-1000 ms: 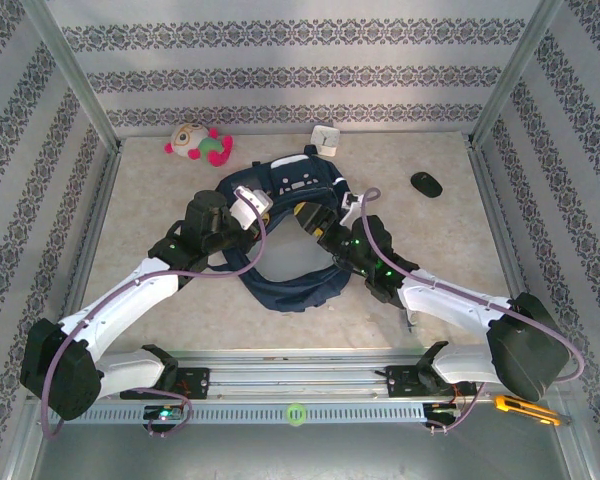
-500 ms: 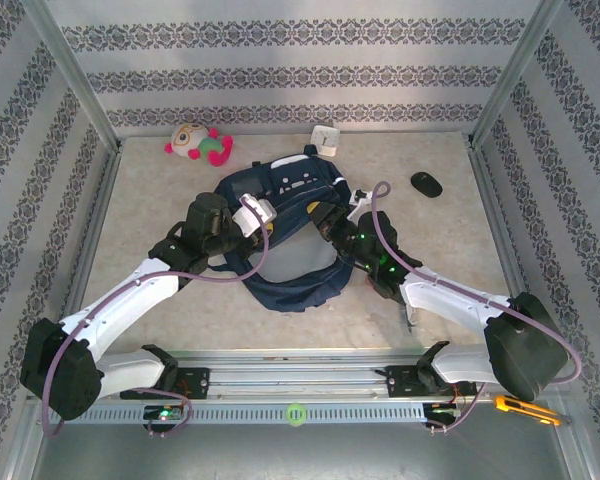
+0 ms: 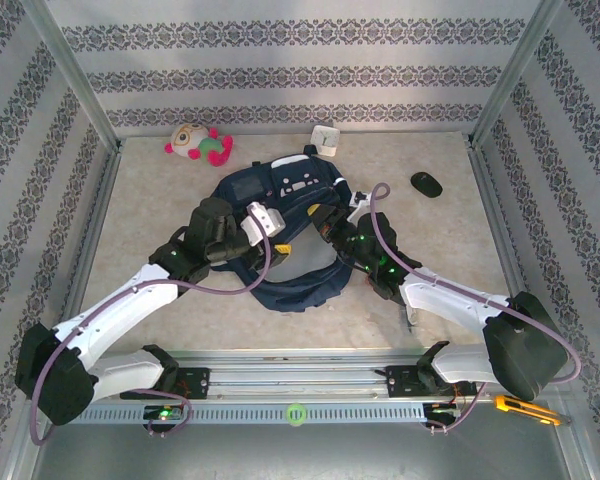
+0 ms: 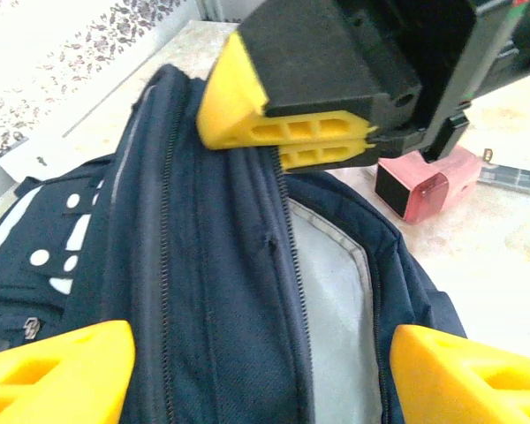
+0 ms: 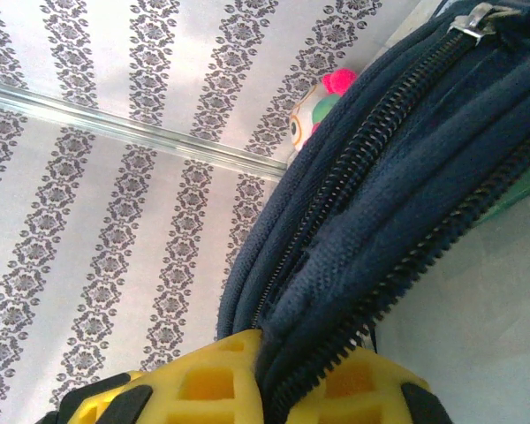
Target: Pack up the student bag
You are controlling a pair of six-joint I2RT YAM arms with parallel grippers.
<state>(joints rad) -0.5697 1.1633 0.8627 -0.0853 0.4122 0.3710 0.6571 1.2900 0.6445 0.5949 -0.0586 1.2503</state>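
The student bag [image 3: 280, 188], navy with white patches, lies in the middle of the table with its opening toward the arms. My right gripper [image 3: 325, 216] is shut on the bag's zippered rim; in the right wrist view its yellow fingers [image 5: 203, 380] pinch the navy fabric [image 5: 380, 221], and it appears again from the left wrist [image 4: 287, 146]. My left gripper [image 3: 288, 232] hovers open just left of it. Its yellow fingertips [image 4: 53, 375] stand wide apart over the bag's zip and grey lining [image 4: 331, 300], holding nothing.
A plush toy [image 3: 198, 143] and a white box [image 3: 325, 135] lie by the back wall. A black oval object [image 3: 426, 183] sits at the right. A pink block [image 4: 424, 185] lies on the table beside the bag. A yellow cutter [image 3: 525, 408] rests at the front rail.
My right gripper has shut on the bag's rim. My left gripper has let go of the bag, opened wide and shifted slightly right and nearer.
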